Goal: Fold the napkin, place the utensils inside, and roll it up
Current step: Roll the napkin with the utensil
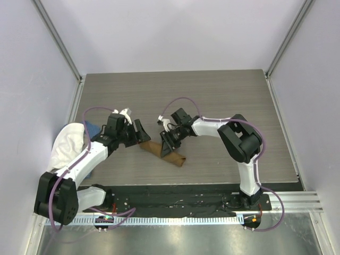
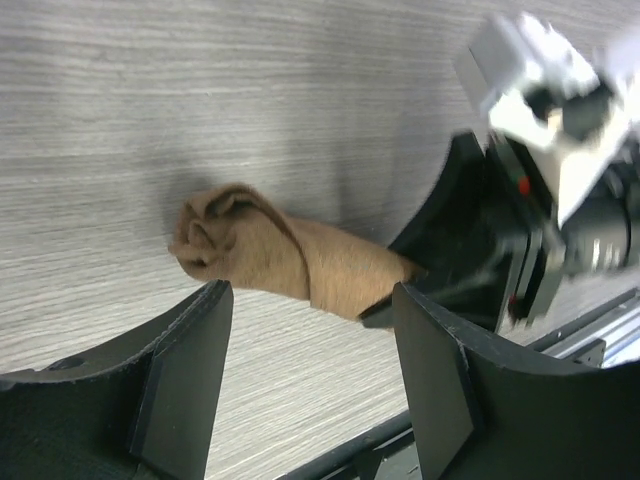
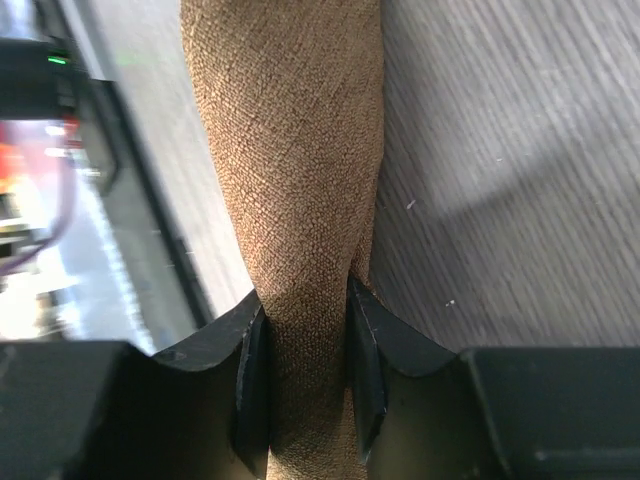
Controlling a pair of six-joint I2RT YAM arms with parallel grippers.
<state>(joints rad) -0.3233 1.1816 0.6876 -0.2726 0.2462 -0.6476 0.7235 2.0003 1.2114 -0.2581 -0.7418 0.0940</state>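
Observation:
The tan-brown napkin (image 1: 166, 153) lies rolled into a tube on the table near the front edge. My right gripper (image 1: 169, 142) is shut on the middle of the roll; in the right wrist view the napkin (image 3: 295, 180) is pinched between its fingers (image 3: 250, 370). My left gripper (image 1: 139, 133) is open and empty by the roll's left end; in the left wrist view the napkin (image 2: 270, 255) lies just beyond its spread fingers (image 2: 190, 380). The gold spoon is hidden.
A white cloth (image 1: 66, 143) and a blue cloth (image 1: 93, 129) lie at the table's left edge beside my left arm. The black mounting rail (image 1: 175, 201) runs along the front. Grey walls enclose the table on three sides.

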